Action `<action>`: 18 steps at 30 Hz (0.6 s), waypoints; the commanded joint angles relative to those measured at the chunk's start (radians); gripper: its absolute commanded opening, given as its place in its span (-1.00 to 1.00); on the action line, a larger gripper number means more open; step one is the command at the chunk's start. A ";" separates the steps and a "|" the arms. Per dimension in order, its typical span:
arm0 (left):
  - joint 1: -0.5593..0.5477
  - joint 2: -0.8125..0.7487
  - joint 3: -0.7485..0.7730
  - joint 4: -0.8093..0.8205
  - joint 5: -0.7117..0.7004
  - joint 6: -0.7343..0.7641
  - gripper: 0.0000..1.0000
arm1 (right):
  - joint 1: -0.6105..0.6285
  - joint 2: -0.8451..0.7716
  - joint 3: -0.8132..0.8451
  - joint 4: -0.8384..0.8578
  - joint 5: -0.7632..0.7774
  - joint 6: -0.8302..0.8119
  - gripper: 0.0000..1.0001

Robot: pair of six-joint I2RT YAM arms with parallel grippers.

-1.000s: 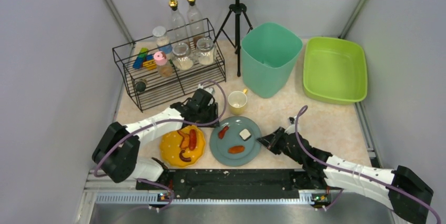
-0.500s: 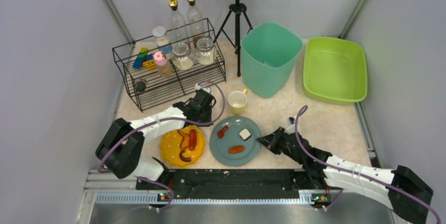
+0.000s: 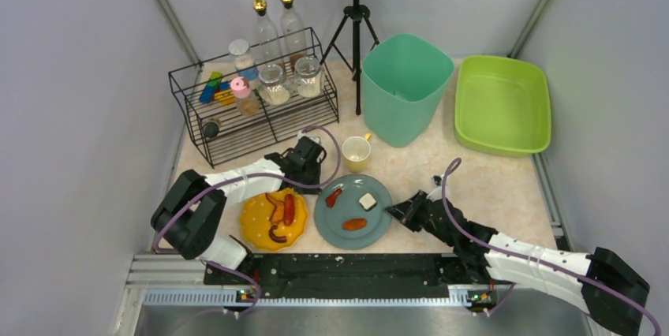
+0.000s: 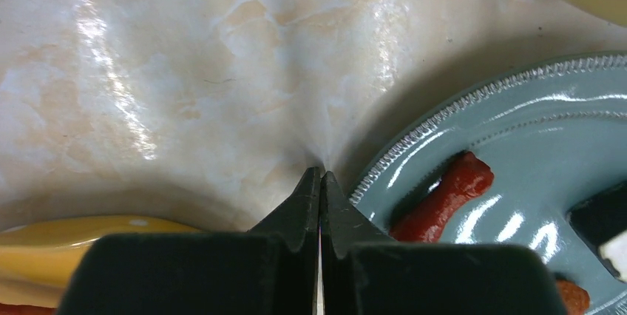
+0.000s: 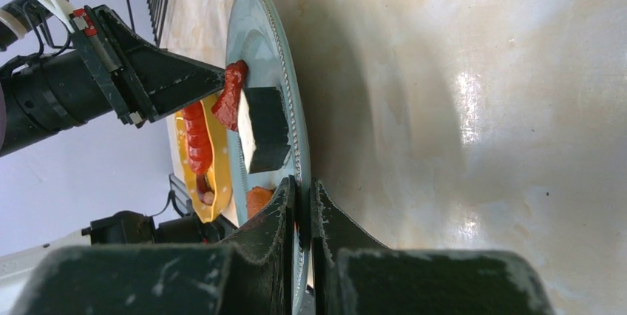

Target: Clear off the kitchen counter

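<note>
- Left pincer (image 4: 320, 176) has its two black fingers pressed tight together, with nothing between them.
- Its tips point down at the beige marbled kitchen counter (image 4: 185, 71). They are in the gap between the round blue-grey plate (image 3: 347, 211) and the round yellow plate (image 3: 254, 222).
- The tips seem to sit just above the kitchen counter, but I cannot tell if they touch it.
- The right pincer (image 5: 302, 185) is pinching the right rim of the round blue-grey plate. The rim sits in the thin gap between its two fingers.
- The kitchen counter lies right under that pincer and spreads out shiny beside it.
- The left arm starts at the near left and bends at the elbow. It reaches low past the far side of the round yellow plate.
- The right arm lies low over the kitchen counter. It stretches from the near right corner to the left, as far as the plate.
- A red sausage piece (image 4: 442, 200) lies on the round blue-grey plate, close to the left pincer's tips.
- A pale yellow cup (image 3: 355, 152) stands just behind that plate.
</note>
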 commanded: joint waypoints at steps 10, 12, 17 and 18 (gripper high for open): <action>-0.035 -0.016 -0.056 0.047 0.125 -0.011 -1.00 | 0.002 0.201 -0.115 0.181 0.008 -0.015 -1.00; -0.040 -0.014 -0.055 0.049 0.128 -0.012 -1.00 | 0.003 0.236 -0.112 0.212 0.002 -0.014 -0.98; -0.043 -0.012 -0.052 0.049 0.126 -0.009 -1.00 | 0.003 0.290 -0.109 0.263 -0.007 -0.007 -0.78; -0.043 -0.010 -0.051 0.049 0.127 -0.008 -1.00 | 0.002 0.295 -0.112 0.273 -0.008 -0.005 -0.75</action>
